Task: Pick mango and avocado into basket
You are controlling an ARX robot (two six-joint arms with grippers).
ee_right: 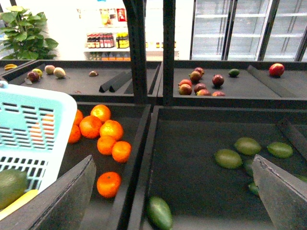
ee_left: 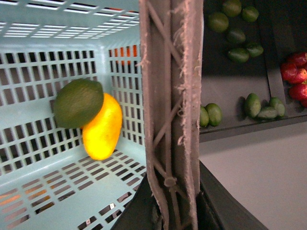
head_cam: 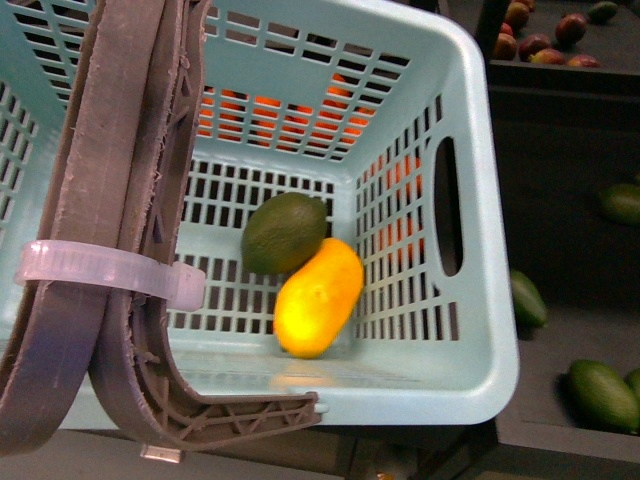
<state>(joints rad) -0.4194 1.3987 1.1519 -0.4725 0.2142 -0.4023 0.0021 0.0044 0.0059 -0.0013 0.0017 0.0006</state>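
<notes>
With mango [head_cam: 318, 298] and avocado [head_cam: 285, 232] touching inside the basket [head_cam: 480, 200], right jaws are spread empty, left closed on the handle.

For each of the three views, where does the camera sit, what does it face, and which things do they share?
Front view: on the robot's body, looking down into the basket; no arm visible.
Left wrist view: beside the basket handle, facing mango and avocado; left pincer seen gripping the handle.
Right wrist view: facing produce bins; open right pincer fingers frame it.
All three share basket, mango and avocado.
</notes>
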